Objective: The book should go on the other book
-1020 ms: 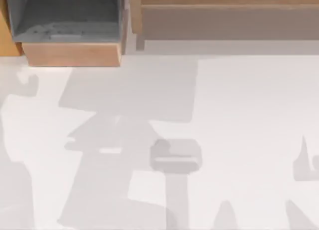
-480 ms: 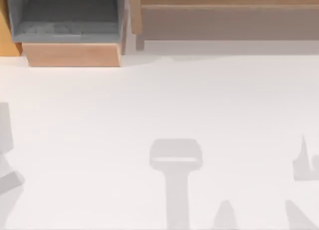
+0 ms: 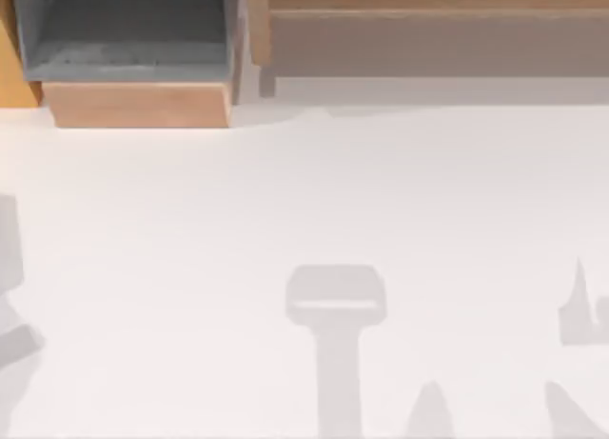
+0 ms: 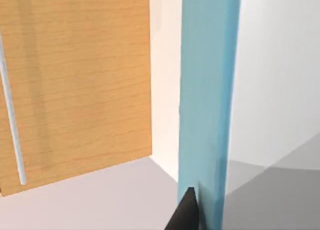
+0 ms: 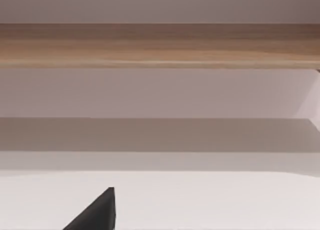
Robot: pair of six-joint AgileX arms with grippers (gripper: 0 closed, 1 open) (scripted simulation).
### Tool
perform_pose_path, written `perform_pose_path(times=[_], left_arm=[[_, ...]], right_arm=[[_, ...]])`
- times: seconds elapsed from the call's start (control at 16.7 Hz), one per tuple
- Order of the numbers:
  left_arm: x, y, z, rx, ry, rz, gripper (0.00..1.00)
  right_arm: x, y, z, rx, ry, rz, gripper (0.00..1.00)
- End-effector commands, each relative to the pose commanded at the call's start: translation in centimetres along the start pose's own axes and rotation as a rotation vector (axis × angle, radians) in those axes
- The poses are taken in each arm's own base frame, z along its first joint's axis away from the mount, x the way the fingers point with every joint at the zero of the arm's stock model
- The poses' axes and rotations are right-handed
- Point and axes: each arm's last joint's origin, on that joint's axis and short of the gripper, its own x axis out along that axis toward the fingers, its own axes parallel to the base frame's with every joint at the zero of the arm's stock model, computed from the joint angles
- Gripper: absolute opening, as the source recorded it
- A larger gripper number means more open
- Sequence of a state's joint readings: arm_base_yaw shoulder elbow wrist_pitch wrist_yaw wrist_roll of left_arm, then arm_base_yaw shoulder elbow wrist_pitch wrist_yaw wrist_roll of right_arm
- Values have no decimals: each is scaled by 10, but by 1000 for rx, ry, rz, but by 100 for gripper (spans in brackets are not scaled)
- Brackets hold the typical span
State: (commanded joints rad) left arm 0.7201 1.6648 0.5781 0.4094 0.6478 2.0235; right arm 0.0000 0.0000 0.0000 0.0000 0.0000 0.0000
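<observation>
Left side first: the left gripper (image 4: 202,216) has a dark finger (image 4: 187,210) pressed flat against the face of the blue book (image 4: 207,100), so I judge it clenched on that book. The book stands upright in the left wrist view, a thin, smooth, pale blue slab with straight edges. Just beside it is a wood-grain cabinet door (image 4: 75,85), matte, with a slim white rod handle (image 4: 12,105).

From above, the table (image 3: 314,191) is plain white and flat, with soft grey shadows lying on it. At eleven o'clock sits the boxy wooden cabinet (image 3: 133,104) with its grey hollow, and at one o'clock a long wooden shelf (image 3: 438,20).

Over on the right, the right gripper (image 5: 100,212) faces that shelf across bare table; whether it is released or clenched, I cannot tell.

My read is that this is the carrying step. Next up: turn the book flat and lower it squarely onto the other book.
</observation>
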Motion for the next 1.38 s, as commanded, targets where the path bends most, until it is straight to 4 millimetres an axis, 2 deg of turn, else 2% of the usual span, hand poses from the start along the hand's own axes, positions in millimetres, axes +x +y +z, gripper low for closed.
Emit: perform_pose_path(times=[0.24,1.02,1.38], left_arm=[[1,0,0,-1,0,0,0],[1,0,0,-1,0,0,98],[1,0,0,-1,0,0,100]], right_arm=[[0,0,0,0,0,0,100],[0,0,0,0,0,0,100],[0,0,0,0,0,0,100]])
